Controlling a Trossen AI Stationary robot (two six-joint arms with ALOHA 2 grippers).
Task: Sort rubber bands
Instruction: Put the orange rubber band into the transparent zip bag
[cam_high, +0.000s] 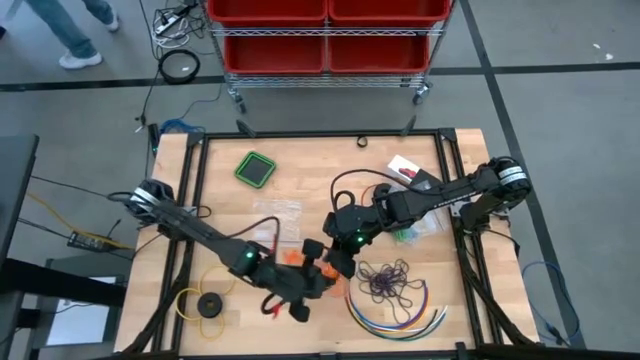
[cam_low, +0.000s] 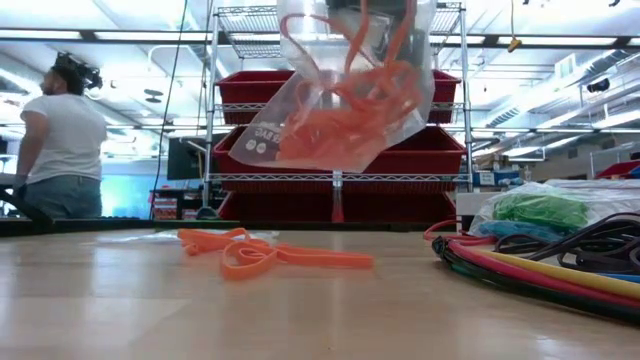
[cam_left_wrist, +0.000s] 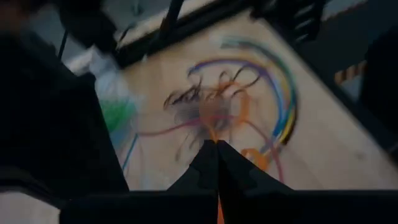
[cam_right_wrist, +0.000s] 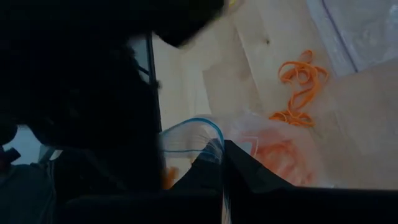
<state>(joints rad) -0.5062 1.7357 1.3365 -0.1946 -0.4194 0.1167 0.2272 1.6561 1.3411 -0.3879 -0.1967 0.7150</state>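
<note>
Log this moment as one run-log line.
left gripper: shut on orange band | right gripper: shut on clear bag, lifted | loose orange bands: on table

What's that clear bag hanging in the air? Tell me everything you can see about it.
The bag is a see-through plastic pouch with small white printed marks near one lower corner. It holds a tangle of orange bands. It hangs tilted above the table, touching nothing below. The right gripper, shut, pinches its blue-edged opening. A few more orange bands lie loose on the wood beneath. The left gripper, also shut, holds an orange band close by.
</note>
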